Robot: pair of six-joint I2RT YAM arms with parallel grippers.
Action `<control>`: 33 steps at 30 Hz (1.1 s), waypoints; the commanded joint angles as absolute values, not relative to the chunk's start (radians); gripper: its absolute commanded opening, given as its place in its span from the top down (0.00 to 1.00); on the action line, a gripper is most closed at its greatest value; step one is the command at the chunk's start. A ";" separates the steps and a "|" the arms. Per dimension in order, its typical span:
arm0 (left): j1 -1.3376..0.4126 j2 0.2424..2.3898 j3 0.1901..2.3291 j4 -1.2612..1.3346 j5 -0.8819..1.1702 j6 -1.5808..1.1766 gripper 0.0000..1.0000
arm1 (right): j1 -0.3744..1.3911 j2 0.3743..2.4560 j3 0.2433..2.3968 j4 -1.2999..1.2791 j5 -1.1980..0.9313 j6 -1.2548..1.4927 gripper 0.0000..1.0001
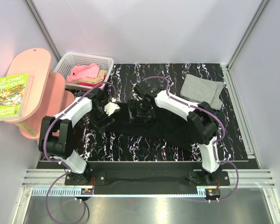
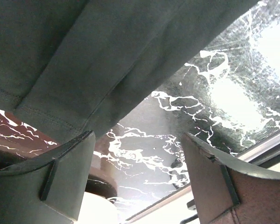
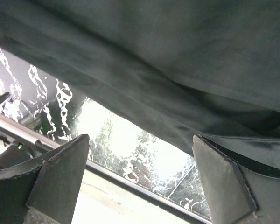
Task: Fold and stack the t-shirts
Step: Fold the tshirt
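A: How many pincers are there, and how do they stand?
B: Two. The left pincer point(image 1: 106, 112) hangs at the left end of the black soft cloth t-shirt point(image 1: 165, 125). The right pincer point(image 1: 143, 111) is over its near side, near the middle. Both gape wide and grip nothing.
A: And the shirt itself?
B: There is one, spread on the black surface veined with white point(image 1: 130, 145).
A: What do the wrist views add?
B: Closeness. The left one shows a stitched hem point(image 2: 42, 116) of the black t-shirt just past its dark fingers point(image 2: 60, 179). The right one shows folds of that cloth beyond its fingers point(image 3: 224, 182). Only the top view takes in the rest.
A: Which is?
B: Beyond the black t-shirt, to its right, lies one folded light grey cloth t-shirt point(image 1: 203, 91). Beyond it, to the left, stands one white plastic lattice basket point(image 1: 70, 60). The basket holds a crumpled pink t-shirt point(image 1: 83, 72) and a tan t-shirt point(image 1: 101, 75) beside it. Under them is a red edge point(image 1: 89, 84); I cannot tell whether it is a separate shirt. Left of the black t-shirt is one pink rounded stand point(image 1: 37, 79) with one green-and-yellow book point(image 1: 9, 95) lying on it.
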State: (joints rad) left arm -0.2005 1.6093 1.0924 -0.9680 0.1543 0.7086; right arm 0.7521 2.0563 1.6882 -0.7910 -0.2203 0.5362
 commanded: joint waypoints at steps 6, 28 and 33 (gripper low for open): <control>-0.187 1.719 1.264 -0.925 0.173 0.693 0.22 | 0.741 1.842 1.436 -0.740 -0.107 0.603 0.00; -0.179 1.839 1.261 -0.862 0.042 0.713 0.29 | 0.738 1.631 1.250 -0.752 0.031 0.661 0.00; -0.179 1.850 1.236 -0.824 0.006 0.724 0.34 | 0.738 1.577 1.213 -0.762 0.052 0.678 0.00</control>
State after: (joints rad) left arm -0.1852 1.8359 1.2530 -0.8688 0.0513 0.7063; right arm 0.7406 1.6604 1.2327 -0.7578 0.0010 0.6518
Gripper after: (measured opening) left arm 0.686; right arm 0.994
